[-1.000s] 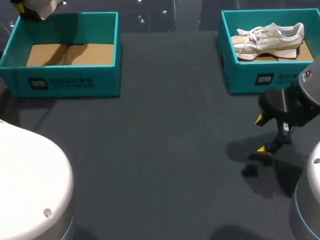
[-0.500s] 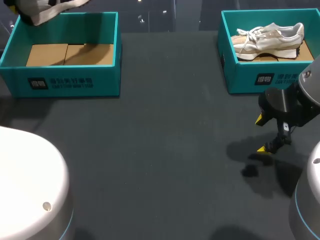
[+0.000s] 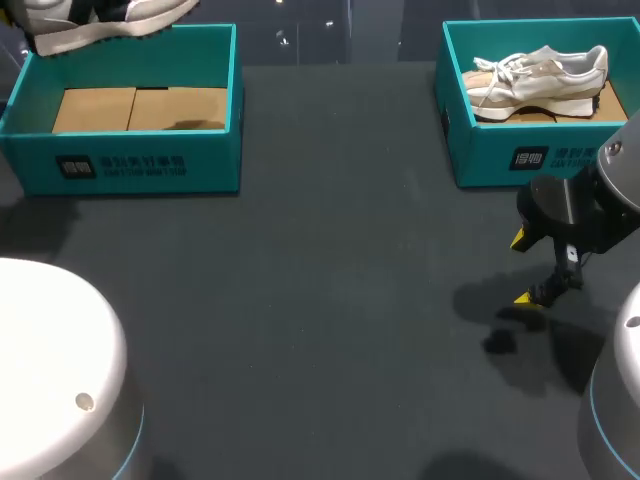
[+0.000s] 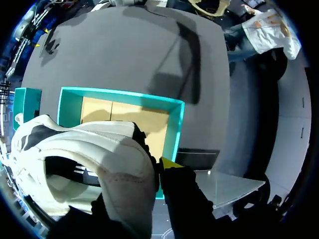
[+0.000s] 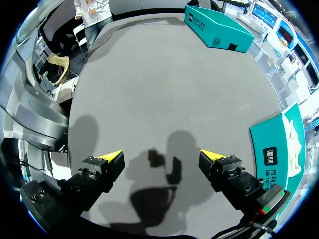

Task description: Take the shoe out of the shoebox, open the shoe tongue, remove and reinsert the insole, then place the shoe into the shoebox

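Note:
A white shoe with dark accents (image 3: 105, 22) hangs above the far left corner of the left teal shoebox (image 3: 130, 160). My left gripper (image 4: 152, 160) is shut on the shoe's (image 4: 84, 159) rim, with one yellow fingertip (image 4: 169, 163) showing outside it. The box (image 4: 172, 124) below it shows only its bare cardboard floor. A second white shoe (image 3: 540, 72) lies in the right teal shoebox (image 3: 520, 155). My right gripper (image 3: 528, 268) hovers open over the table in front of that box, nothing between its fingers (image 5: 112, 158).
The right wrist view shows the right box's wall (image 5: 276, 149) beside the gripper and the left box (image 5: 217, 30) far ahead. Dark table stretches between the two boxes. My arms' white bases fill the near corners of the head view.
The held shoe has shifted right and come further into view over the left box's back edge; its shadow on the box floor has shrunk. The right arm has stayed still.

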`<state>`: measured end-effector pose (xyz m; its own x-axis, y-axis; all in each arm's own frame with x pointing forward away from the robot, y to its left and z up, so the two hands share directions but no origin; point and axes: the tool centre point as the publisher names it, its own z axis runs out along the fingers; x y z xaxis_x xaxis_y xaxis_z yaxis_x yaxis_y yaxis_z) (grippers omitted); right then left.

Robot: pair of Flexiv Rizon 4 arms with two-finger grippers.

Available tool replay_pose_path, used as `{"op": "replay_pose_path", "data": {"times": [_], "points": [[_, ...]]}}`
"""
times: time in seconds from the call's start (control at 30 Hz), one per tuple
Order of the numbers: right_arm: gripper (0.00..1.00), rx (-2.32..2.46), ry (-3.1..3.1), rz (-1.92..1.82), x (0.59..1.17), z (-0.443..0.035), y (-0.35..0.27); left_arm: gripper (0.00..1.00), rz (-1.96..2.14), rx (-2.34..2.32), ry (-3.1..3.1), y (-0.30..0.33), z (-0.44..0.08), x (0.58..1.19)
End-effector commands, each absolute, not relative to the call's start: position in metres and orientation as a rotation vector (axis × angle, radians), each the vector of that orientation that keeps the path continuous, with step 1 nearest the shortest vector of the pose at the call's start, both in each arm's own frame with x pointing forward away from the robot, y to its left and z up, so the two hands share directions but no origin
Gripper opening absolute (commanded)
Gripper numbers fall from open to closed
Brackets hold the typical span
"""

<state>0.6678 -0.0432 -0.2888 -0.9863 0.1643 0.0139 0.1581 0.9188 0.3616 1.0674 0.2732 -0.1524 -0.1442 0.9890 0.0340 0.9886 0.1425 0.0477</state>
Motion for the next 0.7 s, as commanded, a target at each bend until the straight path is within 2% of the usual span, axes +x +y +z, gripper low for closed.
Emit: {"op": "replay_pose_path", "data": {"times": [0.03,0.3,0.7], "points": [[1.0,0.257,3.06,0.573,0.667,-0.289,-0.043,0.0,0.201,2.147,2.259,0.272,-0.173,1.063],[1.0,0.257,3.06,0.573,0.667,-0.289,-0.043,0.0,0.274,2.279,2.184,0.284,-0.215,1.068],[1.0,0.257,3.06,0.573,0.667,-0.289,-0.043,0.0,0.274,2.279,2.184,0.284,-0.215,1.068]]}}
